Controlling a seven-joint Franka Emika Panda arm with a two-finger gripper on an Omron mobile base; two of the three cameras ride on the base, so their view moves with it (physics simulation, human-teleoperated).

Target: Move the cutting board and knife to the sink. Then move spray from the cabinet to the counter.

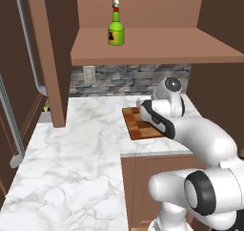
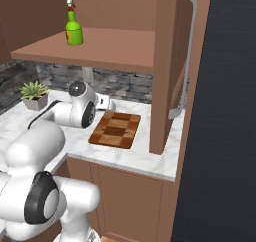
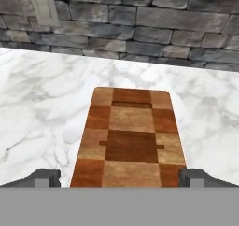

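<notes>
**Board not yet lifted, spray not yet fetched**

My gripper (image 3: pixel 119 177) has its jaws spread wide, with nothing between them. In the hand view my two dark finger tips (image 3: pixel 44 177) rise at 7 and 5 o'clock, one either side of the near end of the rectangular checkered wooden cutting board (image 3: pixel 130 136), which runs away from me toward 12 o'clock.

As I judge it, nothing of the task is done. The board lies flat on the white grey-veined marble counter (image 1: pixel 71 153). The small bright green spray bottle with its white-and-red trigger head (image 1: pixel 116 28) stands upright on the shelf of the brown wooden wall cabinet (image 1: pixel 152 46), at 12 o'clock above my arm. I cannot pick out the knife on or beside the board.

For room: bare marble lies on both long sides of the board and beyond its far end, up to the grey stone backsplash (image 3: pixel 140 29). In the right base view a brown upright panel (image 2: pixel 162 86) stands near the board at its 3 o'clock, and a small potted green plant (image 2: pixel 34 93) sits well apart at 9 o'clock.
</notes>
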